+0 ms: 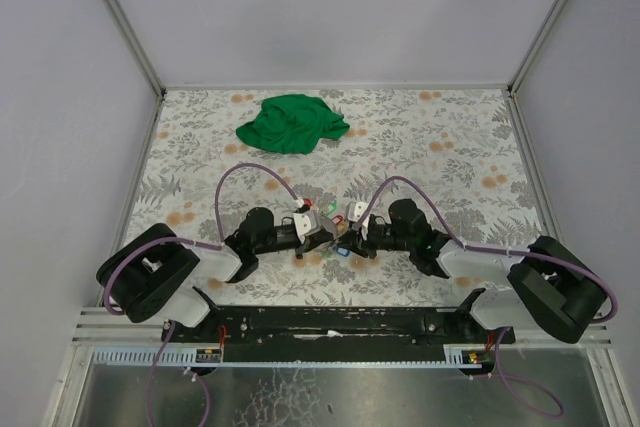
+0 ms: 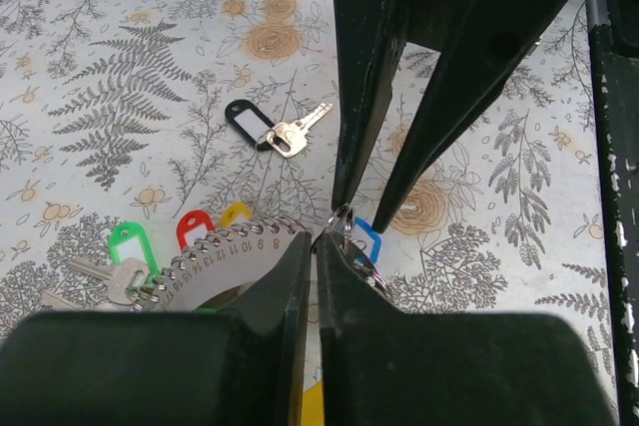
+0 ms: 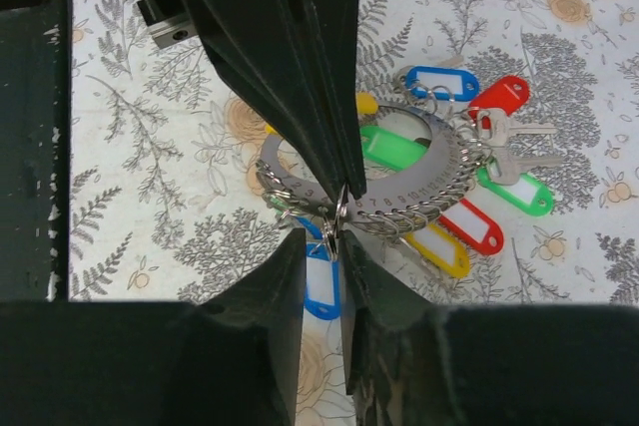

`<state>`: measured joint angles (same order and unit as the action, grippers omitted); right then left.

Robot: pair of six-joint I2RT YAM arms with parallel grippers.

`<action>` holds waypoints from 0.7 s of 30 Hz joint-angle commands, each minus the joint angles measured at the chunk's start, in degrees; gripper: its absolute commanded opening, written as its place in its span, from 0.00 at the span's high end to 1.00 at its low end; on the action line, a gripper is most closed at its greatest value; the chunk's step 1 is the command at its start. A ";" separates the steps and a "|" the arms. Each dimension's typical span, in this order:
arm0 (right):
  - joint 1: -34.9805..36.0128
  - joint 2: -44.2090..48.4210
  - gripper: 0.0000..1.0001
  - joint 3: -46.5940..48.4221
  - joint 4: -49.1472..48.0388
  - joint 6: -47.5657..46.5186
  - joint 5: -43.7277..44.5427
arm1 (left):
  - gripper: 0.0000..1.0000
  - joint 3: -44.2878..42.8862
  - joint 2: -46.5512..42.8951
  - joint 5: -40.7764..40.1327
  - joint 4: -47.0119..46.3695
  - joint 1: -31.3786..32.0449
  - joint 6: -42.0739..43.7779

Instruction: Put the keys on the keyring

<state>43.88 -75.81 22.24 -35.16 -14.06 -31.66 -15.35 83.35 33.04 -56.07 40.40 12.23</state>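
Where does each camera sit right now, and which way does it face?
Top external: above and behind the bases, looking down on the table; both arms show, left gripper and right gripper tip to tip.
Left wrist: on the left arm, facing the right gripper; left fingers at bottom.
Right wrist: mirrored, facing the left gripper; right fingers at bottom.
Shared by both wrist views: blue tag, numbered keyring.

The left arm (image 1: 165,277) and right arm (image 1: 545,292) are black with white parts. A thin purple cable (image 1: 250,169) loops over each (both look alike). The right gripper (image 2: 364,214) has long, pointed black fingers (image 2: 359,77), maybe a little scratched.
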 commanded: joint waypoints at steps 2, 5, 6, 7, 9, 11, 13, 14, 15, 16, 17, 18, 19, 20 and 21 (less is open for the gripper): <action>2.32 4.30 0.71 -2.13 -1.07 2.51 3.39 | 1.00 1.23 -0.78 -3.77 -8.80 0.38 -0.67; 2.35 7.65 0.68 -3.23 -1.29 3.39 12.99 | 1.00 1.41 -1.23 -3.53 -8.34 0.52 0.02; 2.35 9.10 0.67 -4.23 -3.30 2.78 14.32 | 1.00 1.54 -1.55 -3.52 -8.13 0.47 0.30; 2.35 10.27 0.67 -5.49 -5.77 2.35 14.65 | 1.00 1.66 -1.72 -3.57 -8.04 0.48 0.40; 2.35 11.50 0.66 -7.00 -9.83 1.88 13.27 | 1.00 1.65 -1.82 -3.28 -7.97 0.61 0.59; 2.35 10.44 0.66 -6.41 -10.59 1.42 11.49 | 1.00 1.56 -1.70 -2.90 -7.80 0.64 0.76; 2.33 8.56 0.66 -5.19 -10.44 1.32 11.46 | 1.00 1.47 -1.73 -2.36 -7.63 0.72 0.82; 2.35 7.67 0.66 -4.78 -11.26 1.44 11.71 | 1.00 1.47 -1.81 -2.51 -7.50 0.79 0.79; 2.35 6.89 0.66 -4.91 -12.80 1.58 11.99 | 1.00 1.39 -1.88 -2.64 -7.26 0.82 0.76; 2.35 6.00 0.66 -5.37 -15.50 1.90 12.27 | 1.00 1.42 -1.94 -2.88 -7.11 0.86 0.58; 2.34 5.12 0.66 -6.17 -18.82 2.42 12.54 | 1.00 1.41 -2.07 -2.99 -7.09 0.82 0.41; 2.41 4.08 0.66 -6.87 -21.80 2.53 12.58 | 1.00 1.36 -2.13 -3.23 -7.03 0.90 0.28; 2.44 3.16 0.65 -7.23 -23.95 2.63 12.82 | 1.00 1.34 -2.02 -3.47 -6.98 0.97 0.05; 2.52 2.46 0.65 -7.43 -25.08 2.59 13.11 | 1.00 1.24 -1.91 -3.65 -6.94 1.00 -0.27; 2.64 1.82 0.64 -7.63 -26.16 2.50 13.44 | 1.00 1.07 -1.82 -3.92 -6.80 1.08 -0.68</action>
<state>45.78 -72.29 15.35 -49.43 -11.94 -20.12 -14.22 82.52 30.48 -58.39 40.91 11.84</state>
